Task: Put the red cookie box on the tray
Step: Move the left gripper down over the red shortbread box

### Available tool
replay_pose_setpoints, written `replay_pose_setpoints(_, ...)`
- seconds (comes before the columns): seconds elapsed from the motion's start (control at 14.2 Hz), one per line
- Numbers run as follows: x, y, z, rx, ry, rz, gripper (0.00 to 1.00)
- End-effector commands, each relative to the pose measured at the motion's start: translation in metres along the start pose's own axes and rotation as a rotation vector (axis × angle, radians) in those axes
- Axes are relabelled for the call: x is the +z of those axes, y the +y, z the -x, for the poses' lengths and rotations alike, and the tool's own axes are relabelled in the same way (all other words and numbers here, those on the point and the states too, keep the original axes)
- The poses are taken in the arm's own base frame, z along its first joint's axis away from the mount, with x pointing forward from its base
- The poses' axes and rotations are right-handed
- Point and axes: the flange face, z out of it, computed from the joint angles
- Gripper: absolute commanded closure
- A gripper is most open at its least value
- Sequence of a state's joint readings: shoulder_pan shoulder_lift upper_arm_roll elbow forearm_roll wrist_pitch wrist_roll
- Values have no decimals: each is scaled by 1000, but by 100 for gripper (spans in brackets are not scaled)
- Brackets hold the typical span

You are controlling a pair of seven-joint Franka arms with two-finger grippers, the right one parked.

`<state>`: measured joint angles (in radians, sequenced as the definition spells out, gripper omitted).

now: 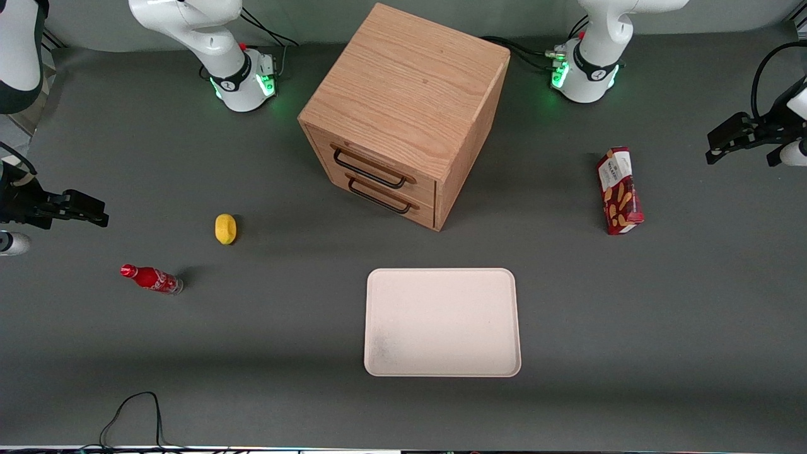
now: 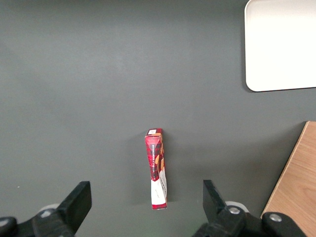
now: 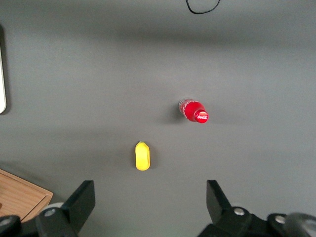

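One tray, one red cookie box, hand spread above

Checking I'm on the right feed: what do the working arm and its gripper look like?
The left arm is glossy white with a black band above its base, green lights glowing there and black cables trailing off. Its gripper, toward the working arm's end of the table above the red cookie box, is black with two blocky fingers, spread open.

A yellow object lies near a small red cola bottle on the grey table
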<state>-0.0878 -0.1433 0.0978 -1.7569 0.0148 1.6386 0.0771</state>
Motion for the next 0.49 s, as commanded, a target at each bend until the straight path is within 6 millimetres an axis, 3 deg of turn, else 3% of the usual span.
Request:
replay_pose_setpoints(0.0, 1, 0, -1, 6, -45, 20, 0)
replay_pose_setpoints(0.21, 10, -2, -1, 4, -71, 17, 0)
replay_pose_setpoints(0.42, 52, -5, -2, -14, -137, 21, 0)
